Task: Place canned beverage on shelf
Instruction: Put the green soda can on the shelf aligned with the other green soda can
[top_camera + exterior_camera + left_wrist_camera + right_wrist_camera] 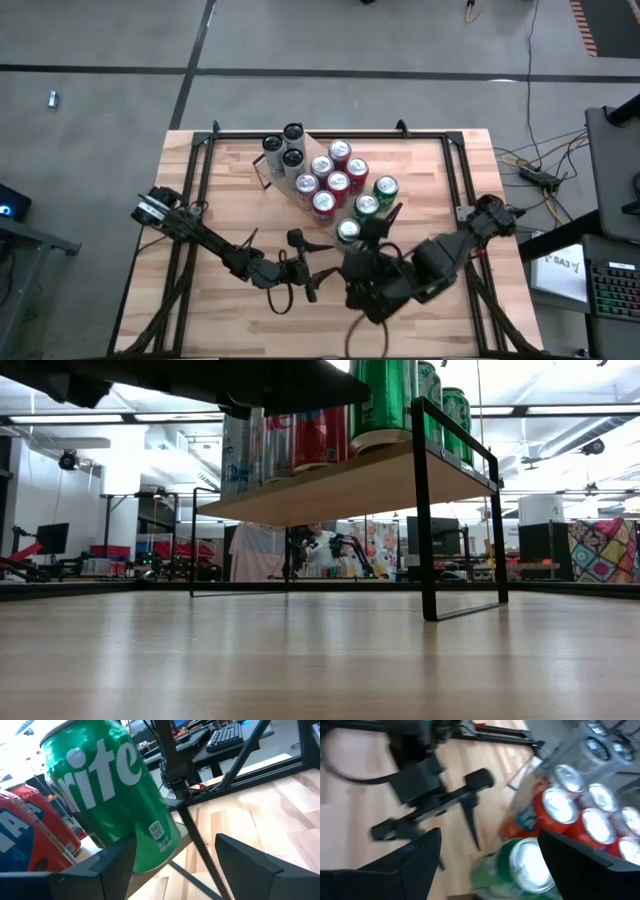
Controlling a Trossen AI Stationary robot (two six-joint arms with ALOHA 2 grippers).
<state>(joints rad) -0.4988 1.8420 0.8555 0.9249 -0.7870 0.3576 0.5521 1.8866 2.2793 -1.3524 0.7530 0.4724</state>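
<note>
The shelf (262, 170), a small light-wood board on black end frames, stands at the table's middle far side. On it stand silver cans (293, 157), red cans (337, 183) and green cans (366, 205). The nearest green can (107, 795) rests by its base on the board's end. My left gripper (175, 855) is open and level just short of that can, touching nothing I can see. My right gripper (490, 835) is open, high over the same green can (530, 865), looking down on my left gripper (470, 805). In the low view the shelf board (340, 485) shows from below.
The shelf's black end frame (425, 510) stands on the planks right of the cans. A black rail frame (455, 170) runs around the tabletop. Bare planks (240, 320) lie toward the near edge, under both arms.
</note>
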